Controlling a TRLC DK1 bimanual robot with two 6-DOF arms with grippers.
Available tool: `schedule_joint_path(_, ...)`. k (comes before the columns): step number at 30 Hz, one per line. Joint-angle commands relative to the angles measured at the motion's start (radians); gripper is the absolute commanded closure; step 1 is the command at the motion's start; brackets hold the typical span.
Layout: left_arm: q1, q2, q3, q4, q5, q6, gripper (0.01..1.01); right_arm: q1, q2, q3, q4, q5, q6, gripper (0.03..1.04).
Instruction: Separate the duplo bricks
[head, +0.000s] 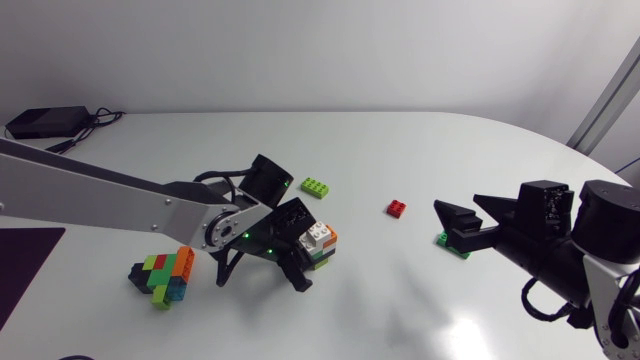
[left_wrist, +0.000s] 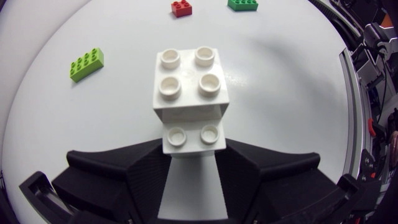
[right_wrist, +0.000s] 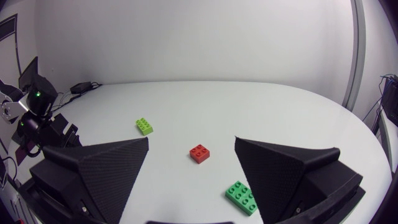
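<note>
A small stack of bricks, white on top with orange and green beneath, stands left of the table's middle. My left gripper is down at it. In the left wrist view its fingers press both sides of the stack's narrower white part, under a wider white four-stud brick, so my left gripper is shut on it. My right gripper hangs open over a green brick, which lies ahead of the right finger. A red brick and a lime brick lie loose.
A multicoloured clump of joined bricks lies near the front left. A black box with cables sits at the back left corner. A dark mat covers the left edge.
</note>
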Motion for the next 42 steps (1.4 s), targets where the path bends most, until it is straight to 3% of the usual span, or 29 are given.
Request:
schedule_joint_path(1, 0.006, -0.014, -0.028, 0.019, 0.003, -0.019, 0.634, 0.006, -0.012, -0.034, 0.005, 0.003, 0.032, 0.07)
schedule_joint_path(12, 0.011, -0.041, -0.051, 0.099, 0.001, -0.014, 0.656, 0.007, -0.033, -0.05, 0.003, 0.003, 0.03, 0.07)
schedule_joint_path(16, 0.006, -0.12, -0.064, 0.086, 0.01, 0.052, 0.656, 0.007, -0.068, -0.031, -0.034, -0.014, 0.029, 0.07)
schedule_joint_path(21, 0.012, -0.221, 0.002, -0.093, 0.104, 0.187, 0.672, -0.005, -0.094, 0.075, -0.185, -0.105, 0.064, 0.07)
schedule_joint_path(25, 0.008, -0.239, 0.064, -0.245, 0.135, 0.294, 0.672, -0.013, -0.091, 0.131, -0.236, -0.124, 0.067, 0.07)
schedule_joint_path(30, -0.014, -0.218, 0.096, -0.357, 0.142, 0.389, 0.672, -0.048, -0.033, 0.242, -0.374, -0.298, 0.087, 0.07)
schedule_joint_path(35, -0.012, -0.19, 0.113, -0.386, 0.155, 0.422, 0.675, -0.09, 0.146, 0.371, -0.494, -0.416, -0.028, 0.07)
schedule_joint_path(42, -0.012, -0.159, 0.133, -0.394, 0.159, 0.443, 0.675, -0.042, 0.272, 0.475, -0.612, -0.425, -0.22, 0.07)
